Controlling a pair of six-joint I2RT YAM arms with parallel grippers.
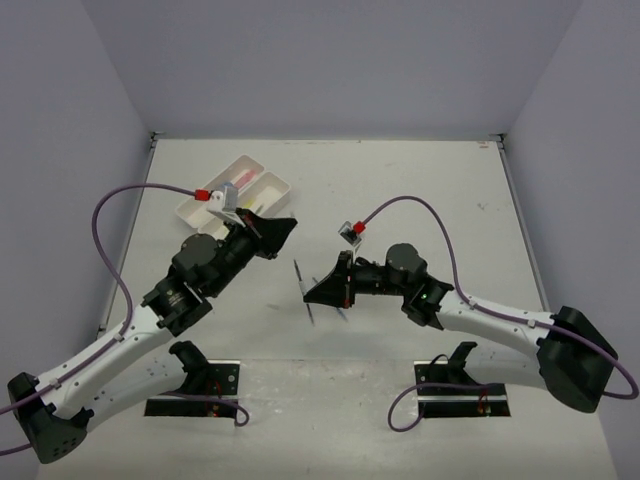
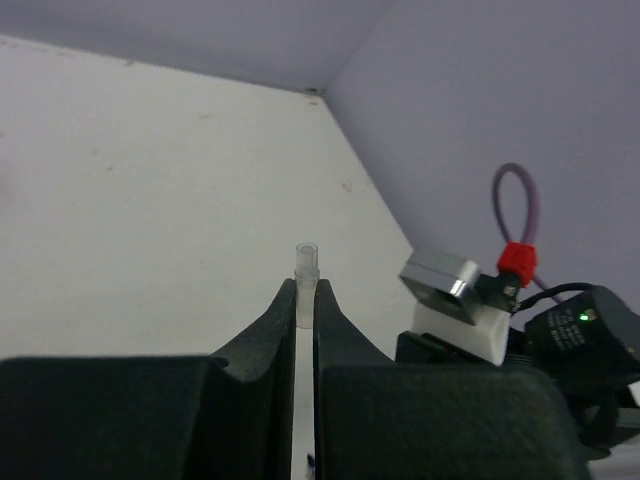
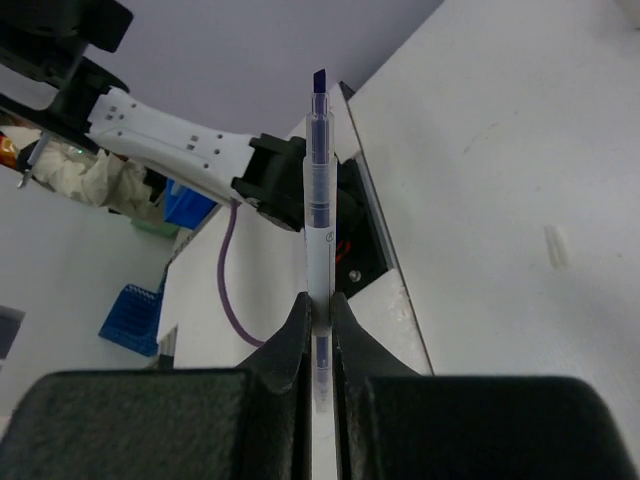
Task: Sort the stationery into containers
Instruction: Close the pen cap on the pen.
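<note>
Above the middle of the table (image 1: 420,200), the right gripper (image 3: 320,308) is pinching a thin pen (image 3: 318,215) near its middle, well apart from the white trays (image 1: 213,183), while the left gripper (image 2: 306,298) is clamping a clear plastic piece, so either risks pivoting or slipping free.

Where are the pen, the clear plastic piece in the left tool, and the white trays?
pen (image 3: 318,240): right wrist view, on its pale barrel.
clear plastic piece (image 2: 306,262): left wrist view, on its exposed end.
white trays (image 1: 213,181): top view, on the left tray's rim.
</note>
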